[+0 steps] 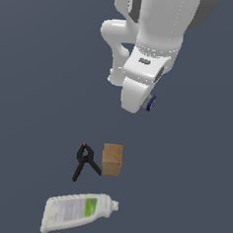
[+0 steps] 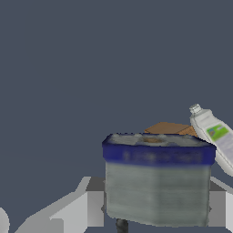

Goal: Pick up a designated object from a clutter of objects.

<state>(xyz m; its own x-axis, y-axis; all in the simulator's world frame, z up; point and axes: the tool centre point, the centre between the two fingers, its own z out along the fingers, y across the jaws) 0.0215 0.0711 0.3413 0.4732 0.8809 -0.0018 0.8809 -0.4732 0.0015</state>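
The designated object [image 2: 157, 182], a grey item with a dark blue band, fills the wrist view between the two light grey fingers [image 2: 84, 205]. My gripper [image 2: 157, 207] is shut on it. In the exterior view only a dark blue bit of the object [image 1: 150, 102] peeks out beside the white hand, well above the floor. The fingertips are hidden there behind the hand. Below lie the rest of the clutter: a tan cube [image 1: 112, 159], a black red-tipped clamp [image 1: 85, 161] touching it, and a white bottle with green label [image 1: 76, 213].
The white arm [image 1: 154, 42] rises toward the top of the exterior view. The floor is plain dark grey-blue. In the wrist view the tan cube [image 2: 168, 129] and the bottle [image 2: 217, 136] show behind the held item.
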